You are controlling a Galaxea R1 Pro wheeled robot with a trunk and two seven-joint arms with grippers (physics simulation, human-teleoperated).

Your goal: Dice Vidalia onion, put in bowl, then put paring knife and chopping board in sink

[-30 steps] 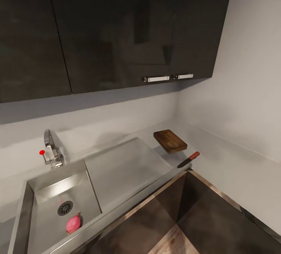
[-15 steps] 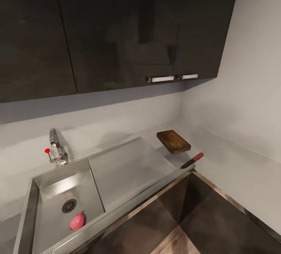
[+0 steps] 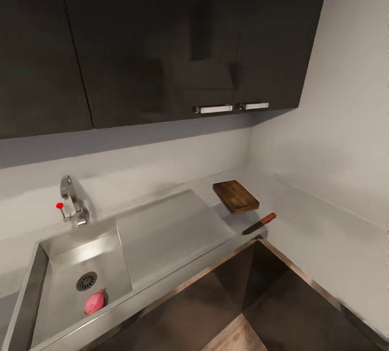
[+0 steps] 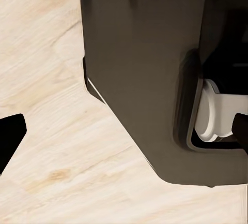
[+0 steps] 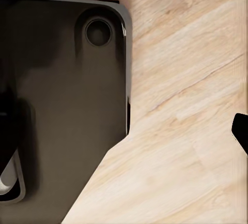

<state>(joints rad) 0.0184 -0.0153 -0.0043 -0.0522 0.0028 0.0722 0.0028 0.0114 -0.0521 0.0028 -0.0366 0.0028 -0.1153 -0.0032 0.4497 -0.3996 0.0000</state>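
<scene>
One pink Vidalia onion (image 3: 94,302) lay by the drain in the sink (image 3: 32,275) at the head view's lower left, nearer the left arm, while both wrist cameras faced wooden floor, jaw states impossible to tell.

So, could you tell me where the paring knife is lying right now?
In the head view the paring knife lies on the grey countertop near its front edge, just in front of the chopping board and to the right of the sink and its drainboard.
</scene>
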